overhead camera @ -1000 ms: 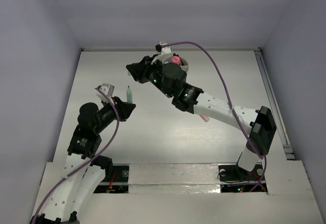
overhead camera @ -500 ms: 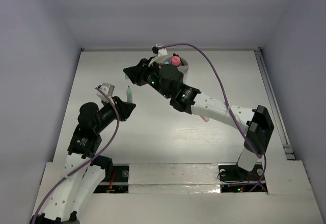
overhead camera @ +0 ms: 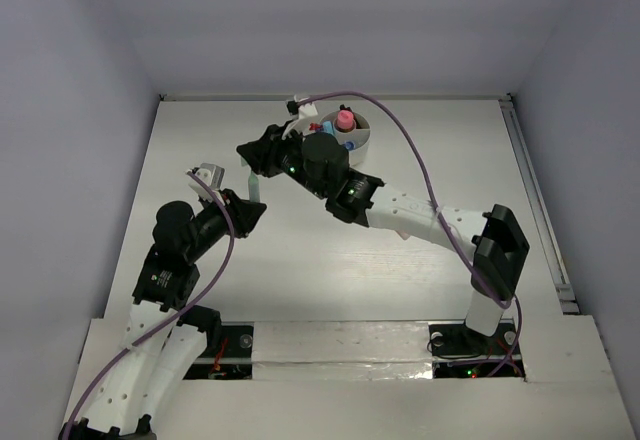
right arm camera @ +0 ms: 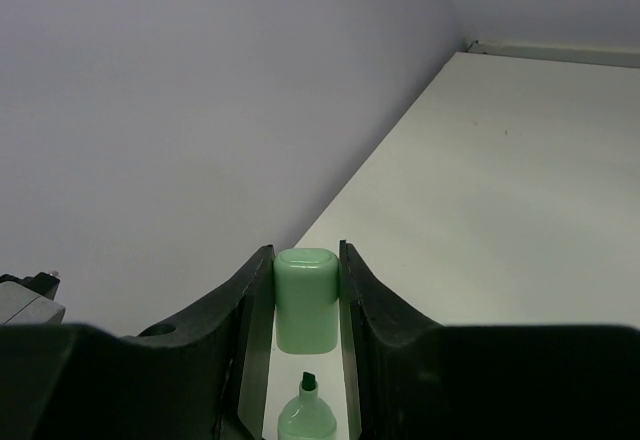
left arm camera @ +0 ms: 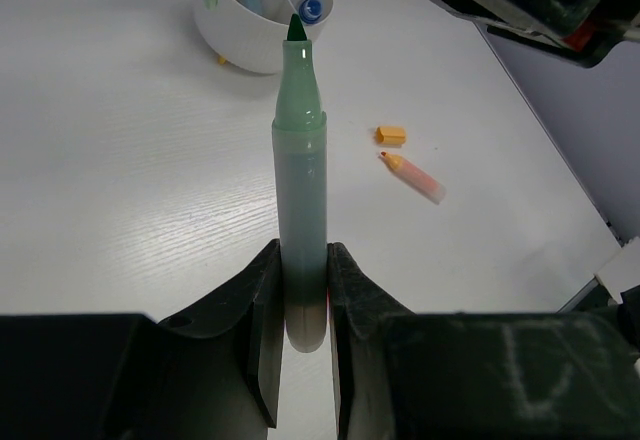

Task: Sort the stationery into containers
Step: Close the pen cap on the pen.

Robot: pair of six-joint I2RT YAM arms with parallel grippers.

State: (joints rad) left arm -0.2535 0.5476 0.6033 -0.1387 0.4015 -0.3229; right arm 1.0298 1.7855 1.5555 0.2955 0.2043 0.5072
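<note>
The left claw [left arm camera: 303, 260] is clamped on the lower end of a green marker [left arm camera: 300, 180], with 1 finger on each side of the barrel. The marker stands straight out from the claw, uncapped, its dark green tip pointing away.

Well ahead of the claw, beyond the tip, the white cup [left arm camera: 245, 45] sits on the table [left arm camera: 120, 180]. Its dividers show, and a blue-capped piece [left arm camera: 312, 8] stands in 1 compartment.

Ahead of the claw and right of the marker, 2 loose pieces lie on the table. They are a small orange stub [left arm camera: 390, 135] and, just nearer, a pink pencil piece [left arm camera: 415, 175] with an orange tip. The 2 are close but not touching.

The right claw [right arm camera: 306, 252] grips a pale green cap [right arm camera: 305, 310] between its 2 fingers. In the right wrist view the marker's tip lies between the fingers, nearer the palm than the cap. It is in line with the cap, with a small gap between them.

From above, the right claw hangs just ahead of the left claw. The cup, with a pink piece [overhead camera: 345, 118] in it, lies beside the right claw's wrist.
</note>
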